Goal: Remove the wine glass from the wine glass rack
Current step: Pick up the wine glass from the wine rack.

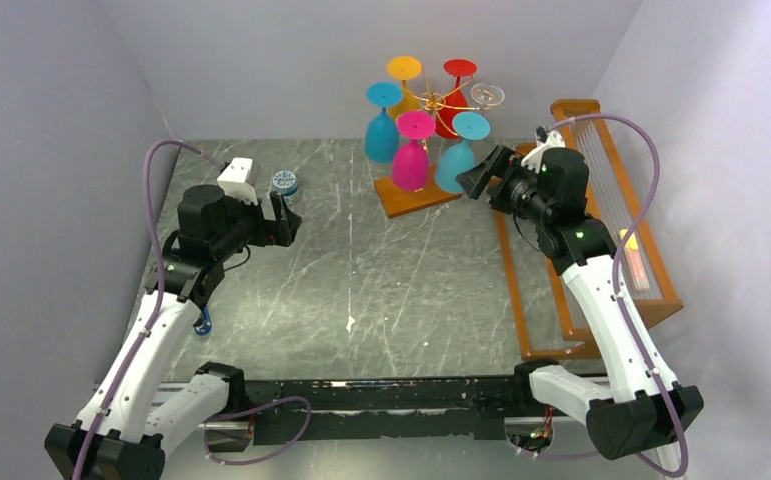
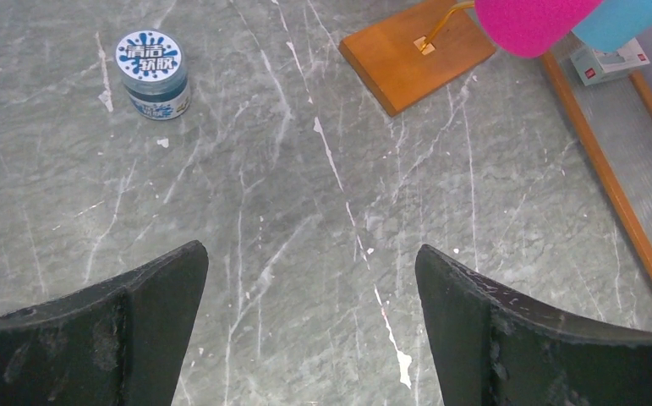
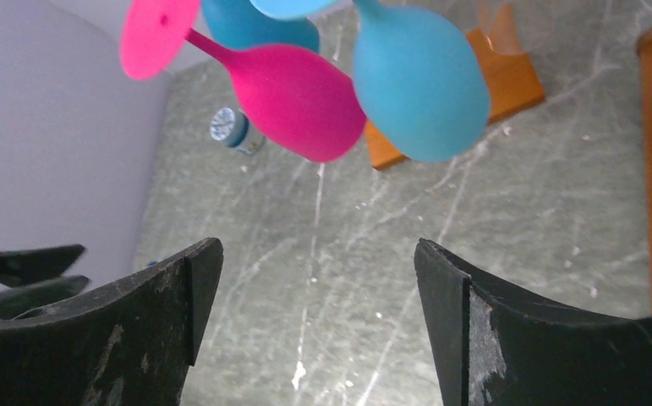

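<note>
Well left of the wine glass rack (image 1: 403, 197), the left gripper (image 1: 286, 213) hangs spread and empty. The right gripper (image 1: 478, 178), jaws apart around nothing, sits just right of the rack. Closing off-centre could swing a bowl into the pink glass (image 1: 413, 158) or tip the rack. The blue wine glass (image 1: 456, 160) hangs inverted just ahead of those jaws, seemingly untouched.

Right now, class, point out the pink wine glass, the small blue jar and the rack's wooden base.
pink wine glass (image 3: 297, 101): right wrist view, on its bowl.
small blue jar (image 2: 149, 56): left wrist view, on its lid.
rack's wooden base (image 2: 398, 72): left wrist view, on its flat top.
</note>
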`<control>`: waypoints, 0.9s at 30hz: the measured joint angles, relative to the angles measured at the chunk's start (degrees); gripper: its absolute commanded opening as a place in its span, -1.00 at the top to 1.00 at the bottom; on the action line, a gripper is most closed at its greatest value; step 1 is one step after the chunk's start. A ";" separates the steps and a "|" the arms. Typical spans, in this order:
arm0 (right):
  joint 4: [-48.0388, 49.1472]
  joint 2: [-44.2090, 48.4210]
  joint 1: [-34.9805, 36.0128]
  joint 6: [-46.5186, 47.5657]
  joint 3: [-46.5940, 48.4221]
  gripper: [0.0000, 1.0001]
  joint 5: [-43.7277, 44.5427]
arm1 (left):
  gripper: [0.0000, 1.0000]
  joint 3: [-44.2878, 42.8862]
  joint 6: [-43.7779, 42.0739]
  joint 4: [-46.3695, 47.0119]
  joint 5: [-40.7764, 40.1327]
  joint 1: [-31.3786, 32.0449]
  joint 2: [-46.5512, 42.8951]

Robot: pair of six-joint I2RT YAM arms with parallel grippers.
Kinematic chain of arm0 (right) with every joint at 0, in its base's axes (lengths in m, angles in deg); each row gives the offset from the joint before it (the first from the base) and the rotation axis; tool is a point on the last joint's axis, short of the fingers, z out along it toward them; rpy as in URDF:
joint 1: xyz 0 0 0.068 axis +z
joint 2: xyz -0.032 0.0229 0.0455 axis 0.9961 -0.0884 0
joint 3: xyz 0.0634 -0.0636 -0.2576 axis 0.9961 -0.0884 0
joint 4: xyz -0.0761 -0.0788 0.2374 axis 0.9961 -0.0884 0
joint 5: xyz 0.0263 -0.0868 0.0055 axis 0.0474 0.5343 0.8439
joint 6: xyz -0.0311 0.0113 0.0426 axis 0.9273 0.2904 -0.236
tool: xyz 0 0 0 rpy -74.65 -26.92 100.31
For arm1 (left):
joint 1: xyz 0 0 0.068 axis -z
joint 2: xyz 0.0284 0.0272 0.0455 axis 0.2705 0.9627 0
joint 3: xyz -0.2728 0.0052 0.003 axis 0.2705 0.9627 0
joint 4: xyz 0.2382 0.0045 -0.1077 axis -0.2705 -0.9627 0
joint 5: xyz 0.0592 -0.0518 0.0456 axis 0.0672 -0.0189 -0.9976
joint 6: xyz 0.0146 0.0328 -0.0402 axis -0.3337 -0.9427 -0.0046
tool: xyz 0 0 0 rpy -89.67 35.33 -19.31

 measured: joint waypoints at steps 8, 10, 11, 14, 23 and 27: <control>5.86 -4.00 -0.11 -5.77 4.37 -0.58 1.33 | -0.94 2.64 1.75 2.29 2.05 0.00 -0.33; 6.08 -5.49 -0.70 -6.80 6.12 -0.51 2.01 | -0.90 2.71 1.90 2.62 2.45 0.00 -0.55; 6.54 -6.25 -1.29 -7.30 6.88 -0.43 2.05 | -0.87 2.71 1.88 2.86 2.73 0.00 -0.74; 8.83 -8.63 -4.61 -9.01 8.11 -0.37 -0.52 | -0.92 2.71 2.19 3.10 2.86 0.00 -1.57; 16.46 -16.87 -13.25 -16.24 8.66 -0.04 -13.79 | -0.93 2.67 3.17 3.23 1.99 0.00 -3.54; 18.67 -18.93 -14.34 -18.16 8.68 -0.05 -17.33 | -0.94 2.67 3.08 3.23 1.99 0.00 -4.44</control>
